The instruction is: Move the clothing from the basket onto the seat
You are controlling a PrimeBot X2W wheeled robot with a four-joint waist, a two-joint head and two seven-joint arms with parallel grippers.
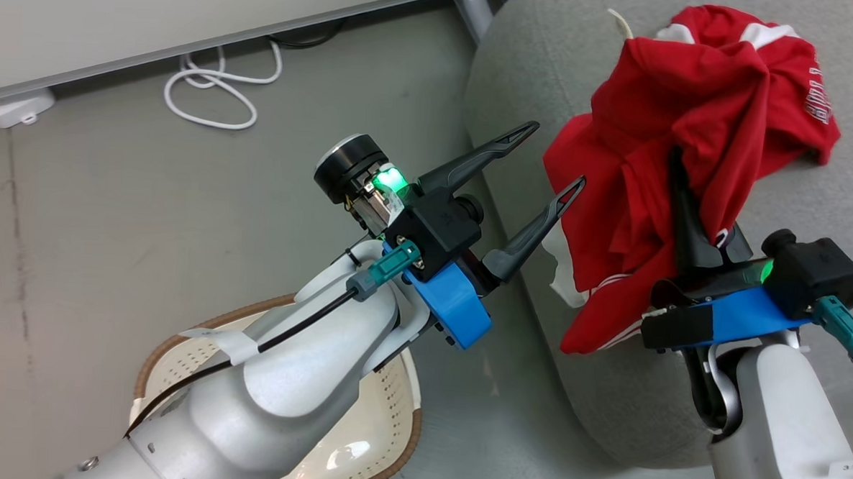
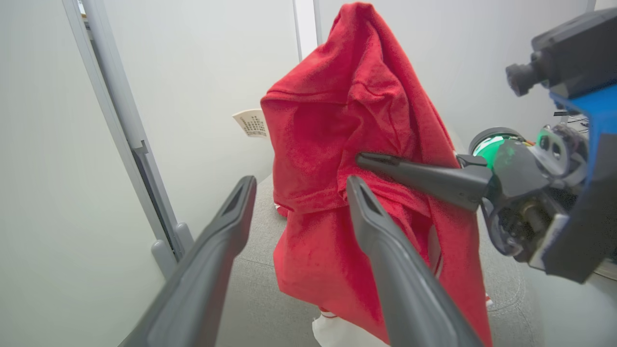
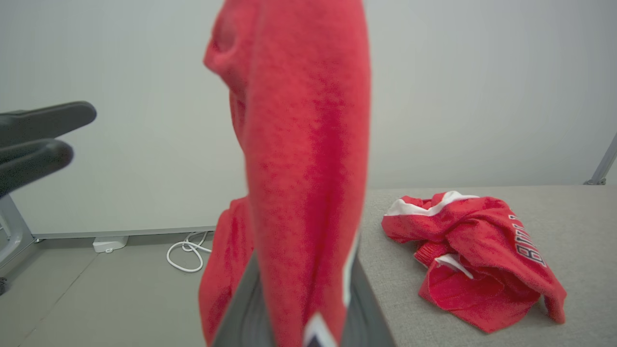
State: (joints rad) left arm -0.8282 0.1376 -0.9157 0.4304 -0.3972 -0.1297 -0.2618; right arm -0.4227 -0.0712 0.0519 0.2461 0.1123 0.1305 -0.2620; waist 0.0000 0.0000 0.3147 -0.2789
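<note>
A red jersey of the clothing [image 1: 644, 206] hangs bunched over my right gripper [image 1: 680, 200], which is shut on it above the seat's [image 1: 534, 71] front edge; the fabric hides one of its fingertips. In the right wrist view this jersey [image 3: 303, 159] rises between my fingers, and a second red jersey [image 3: 472, 270] lies crumpled on the grey seat [image 3: 569, 212]. My left gripper [image 1: 551, 158] stands open and holds nothing, just left of the hanging jersey [image 2: 347, 96]. The basket [image 1: 390, 418] sits on the floor at the lower left, mostly hidden behind my left forearm.
A coiled white cable [image 1: 217, 86] and a white power block [image 1: 14, 110] lie on the grey floor by the wall. A grey metal post [image 2: 164, 241] stands beside the seat's end. A paper tag [image 2: 250, 123] sticks out behind the jersey.
</note>
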